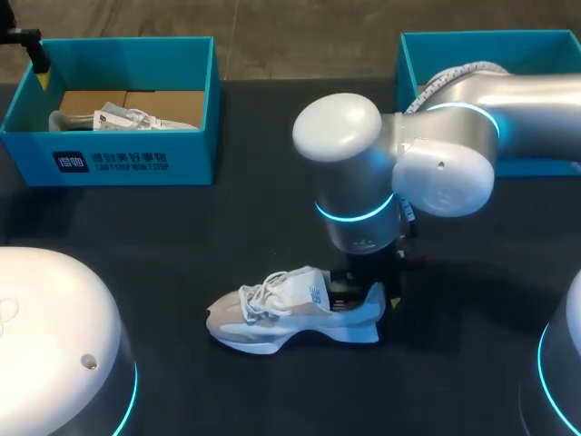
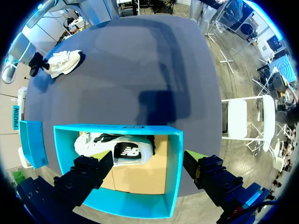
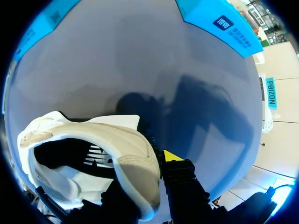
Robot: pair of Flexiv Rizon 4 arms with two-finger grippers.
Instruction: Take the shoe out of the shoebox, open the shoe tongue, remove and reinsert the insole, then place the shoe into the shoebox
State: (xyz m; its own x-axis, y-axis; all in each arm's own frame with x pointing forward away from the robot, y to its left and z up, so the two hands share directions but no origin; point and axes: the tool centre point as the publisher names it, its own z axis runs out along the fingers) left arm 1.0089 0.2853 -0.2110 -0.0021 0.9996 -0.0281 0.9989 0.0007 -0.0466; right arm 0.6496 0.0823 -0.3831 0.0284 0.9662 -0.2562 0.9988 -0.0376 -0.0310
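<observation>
Now: right fingers [image 3: 174, 157] pinching the heel [image 3: 138, 172] of the shoe [image 1: 290, 313], one yellow-tipped finger on the outside of the collar, the other seemingly inside it; grip looks closed on the collar wall. Shoe stands upright on its sole on the dark surface [image 1: 272, 218], near the middle, toe toward my left, heel under the right arm [image 1: 436, 145], which comes in from the right and drops down onto it. Tongue [image 1: 304, 283] shows as a pale flap above the laces; cannot tell how far it is pulled open. Inside of the shoe is dark in the right wrist view; insole not made out. Left fingers [image 2: 91, 170] spread wide, holding nothing, hanging above the left box [image 1: 127, 163] at the far left of the surface, well apart from the shoe. A second shoe [image 2: 117, 147] lies in that box. Right box [image 1: 490, 45] sits at the far right, partly behind the right arm. Judgement: shoe is out of its box, so the step in hand is setting it down on the surface and letting go of the heel. Next move calls for the right fingers to open, let go of the heel and rise off the shoe, gently, without dragging the shoe along, while the left fingers stay above their box.
</observation>
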